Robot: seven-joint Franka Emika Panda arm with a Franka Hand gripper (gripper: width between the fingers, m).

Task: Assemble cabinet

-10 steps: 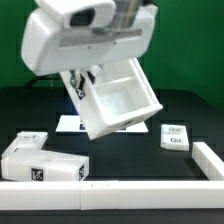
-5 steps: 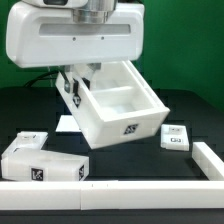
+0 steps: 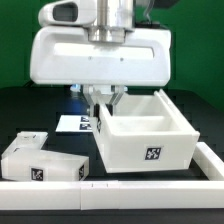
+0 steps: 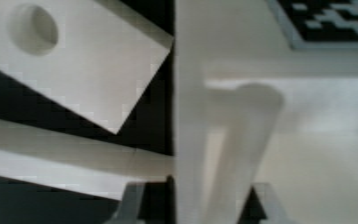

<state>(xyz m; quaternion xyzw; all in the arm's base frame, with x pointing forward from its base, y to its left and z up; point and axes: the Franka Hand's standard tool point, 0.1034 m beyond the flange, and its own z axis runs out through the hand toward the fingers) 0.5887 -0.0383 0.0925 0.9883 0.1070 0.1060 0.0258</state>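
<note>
— Where do we see the cabinet box [image 3: 150, 140]?
— We see it right by the marker board [image 3: 70, 123], open side up.
— And the gripper [image 3: 105, 105]?
— It pinches the box's wall tight.

Lab: tag-marked cabinet parts [image 3: 130, 150], black table [image 3: 22, 116]

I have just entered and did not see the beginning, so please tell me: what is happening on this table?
The robot arm's gripper reaches down from above and is closed on one wall of the white cabinet box. The box is level with its open side up, low over the black table. Whether it rests on the table is not clear. Two loose white panels lie at the exterior view's left, untouched. The marker board lies behind the box.
</note>
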